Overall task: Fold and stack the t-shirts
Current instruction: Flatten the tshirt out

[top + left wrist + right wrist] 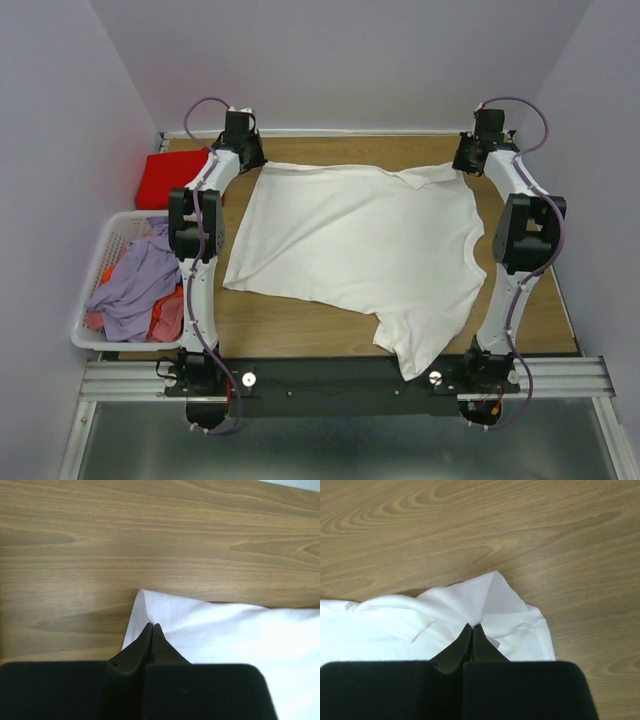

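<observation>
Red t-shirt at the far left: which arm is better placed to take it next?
Left. The red t-shirt lies close beside the left gripper; the right gripper is across the table. Both pinch the white t-shirt now.

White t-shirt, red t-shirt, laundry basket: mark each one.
white t-shirt (pixel 360 250), top external view, middle of its spread body.
red t-shirt (pixel 168 180), top external view, middle of its cloth, beyond the basket.
laundry basket (pixel 118 232), top external view, its slatted far wall.

Robotics lab cell, plain lilac walls, wooden table, aluminium mounting rail
</observation>
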Controlling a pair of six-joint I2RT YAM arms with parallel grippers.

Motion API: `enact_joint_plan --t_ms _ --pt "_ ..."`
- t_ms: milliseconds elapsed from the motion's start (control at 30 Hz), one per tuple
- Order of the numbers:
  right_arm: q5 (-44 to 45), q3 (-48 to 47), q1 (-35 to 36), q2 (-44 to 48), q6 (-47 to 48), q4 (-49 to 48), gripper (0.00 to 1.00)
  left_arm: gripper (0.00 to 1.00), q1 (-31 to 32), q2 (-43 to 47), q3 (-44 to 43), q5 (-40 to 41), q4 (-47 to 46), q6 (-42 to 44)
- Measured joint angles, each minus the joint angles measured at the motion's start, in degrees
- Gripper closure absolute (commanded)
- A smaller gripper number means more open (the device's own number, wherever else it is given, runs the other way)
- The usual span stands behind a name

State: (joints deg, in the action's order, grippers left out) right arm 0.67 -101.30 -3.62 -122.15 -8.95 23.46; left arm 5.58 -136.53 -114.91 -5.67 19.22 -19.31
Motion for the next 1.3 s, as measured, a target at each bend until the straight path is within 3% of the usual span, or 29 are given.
enact_joint_plan --t_ms 233,400,967,1300 --pt "-3.2 0.5 -1.2 1.7 -2.2 -0.4 1.0 1.0 -2.4 0.0 -1.0 -3.0 0.8 -0.2" --pt "-5.1 5.6 -1.9 7.8 -4.2 0.0 1.0 1.0 -2.7 0.7 -0.7 -3.6 3.0 -0.1" --pt "-11.7 13.2 -2.7 19.3 -11.3 3.6 1.0 1.0 -2.5 13.6 6.1 -1.7 7.5 0.0" --pt "-12.2 12.0 -2.7 18.2 -12.5 6.5 0.99 1.0 -2.6 12.2 4.9 -1.6 8.5 -0.2"
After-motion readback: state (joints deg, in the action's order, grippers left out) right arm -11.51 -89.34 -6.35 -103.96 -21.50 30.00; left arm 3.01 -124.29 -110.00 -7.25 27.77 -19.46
